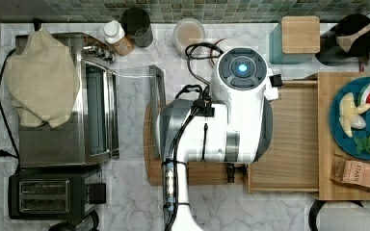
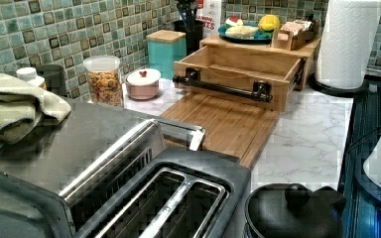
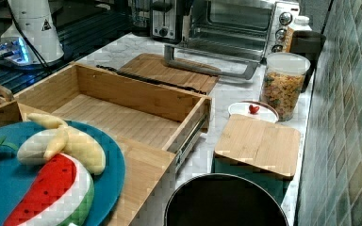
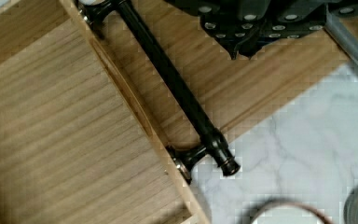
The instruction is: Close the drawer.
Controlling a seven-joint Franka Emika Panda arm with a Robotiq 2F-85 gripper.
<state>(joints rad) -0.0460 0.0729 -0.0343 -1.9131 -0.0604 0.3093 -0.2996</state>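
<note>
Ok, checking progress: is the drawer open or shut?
Open. The drawer is pulled out, its empty wooden bottom exposed, and its black handle hangs over the cutting board.

Toaster oven [image 1: 65,96] taken as landmark, at the top view's left, door [image 1: 139,86] open. Folded cloth [image 1: 41,77] lies on its roof. Black toaster [image 1: 48,195] stands just beside it, toward the top view's bottom. Cutting board [image 2: 218,124] lies flat on the marble table [image 2: 307,134] in front of the oven door. Cereal jar [image 3: 283,84] and pink lidded bowl [image 2: 142,83] stand near the oven, by the tiled wall. Teal canister [image 2: 166,47] and fruit plate [image 1: 361,118] sit well apart from the oven.
</note>
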